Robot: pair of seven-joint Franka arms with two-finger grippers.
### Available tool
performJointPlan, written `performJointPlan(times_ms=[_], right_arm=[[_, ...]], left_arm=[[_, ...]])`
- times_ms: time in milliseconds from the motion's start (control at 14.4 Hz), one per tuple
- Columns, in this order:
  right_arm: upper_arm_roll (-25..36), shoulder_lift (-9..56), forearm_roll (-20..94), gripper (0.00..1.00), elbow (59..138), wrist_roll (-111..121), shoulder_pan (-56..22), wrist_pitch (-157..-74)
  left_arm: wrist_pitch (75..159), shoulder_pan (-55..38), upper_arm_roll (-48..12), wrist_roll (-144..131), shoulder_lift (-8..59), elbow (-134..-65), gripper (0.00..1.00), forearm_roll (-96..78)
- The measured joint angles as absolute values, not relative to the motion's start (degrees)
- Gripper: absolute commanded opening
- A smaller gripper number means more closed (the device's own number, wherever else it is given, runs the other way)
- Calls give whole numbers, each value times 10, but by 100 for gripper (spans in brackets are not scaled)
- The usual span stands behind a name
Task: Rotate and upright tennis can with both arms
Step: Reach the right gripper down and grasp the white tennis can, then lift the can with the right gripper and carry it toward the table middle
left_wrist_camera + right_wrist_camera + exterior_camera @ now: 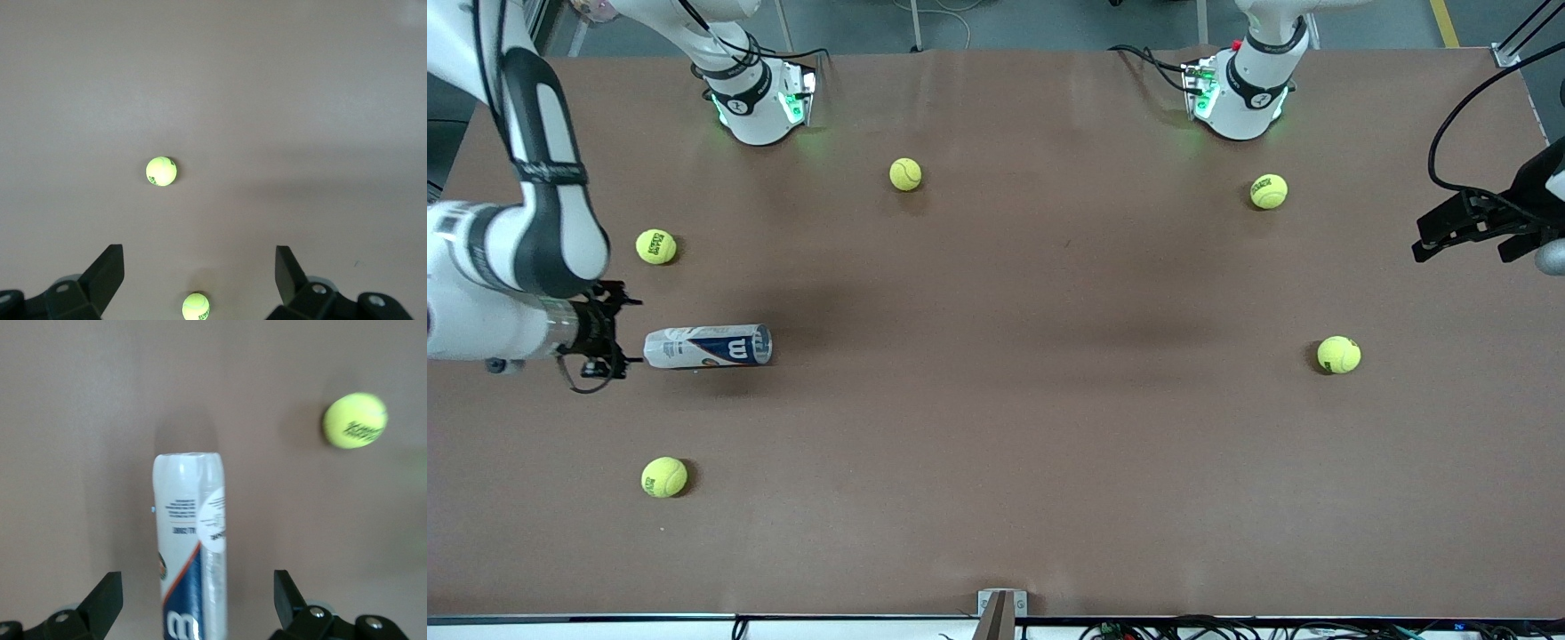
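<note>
I judge the job barely begun: the tennis can (708,347) lies flat on the counter (1032,427) toward the right arm's end, not yet gripped or turned. My right tool (609,331) sits just beside its white end, released and wide — the can lies between the fingers (107,600) in the wrist view, untouched. The left tool (1472,227) waits, released, over its own end. Five tennis balls (656,246) lie scattered — none blocks the can.

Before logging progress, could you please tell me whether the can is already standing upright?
No, the can lies on its side on the table.
</note>
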State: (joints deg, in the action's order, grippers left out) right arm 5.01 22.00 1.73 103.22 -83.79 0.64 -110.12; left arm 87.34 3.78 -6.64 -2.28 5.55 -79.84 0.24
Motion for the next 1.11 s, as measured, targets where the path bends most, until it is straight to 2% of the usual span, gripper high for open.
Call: performJointPlan(times_ms=[278, 626, 905, 1114], right_arm=[[49, 240, 17, 100, 1091, -894, -28, -1188], [53, 243, 17, 100, 1155, -896, -28, -1283], [53, 250, 17, 99, 1177, -895, -28, -1300], [54, 255, 17, 89, 1178, -880, -27, -1300]], left_arm=[[873, 38, -66, -23, 55, -798, 100, 2], [873, 38, -66, -23, 55, -798, 100, 2], [873, 38, -66, -23, 55, -798, 100, 2], [873, 38, -66, -23, 55, -798, 100, 2]])
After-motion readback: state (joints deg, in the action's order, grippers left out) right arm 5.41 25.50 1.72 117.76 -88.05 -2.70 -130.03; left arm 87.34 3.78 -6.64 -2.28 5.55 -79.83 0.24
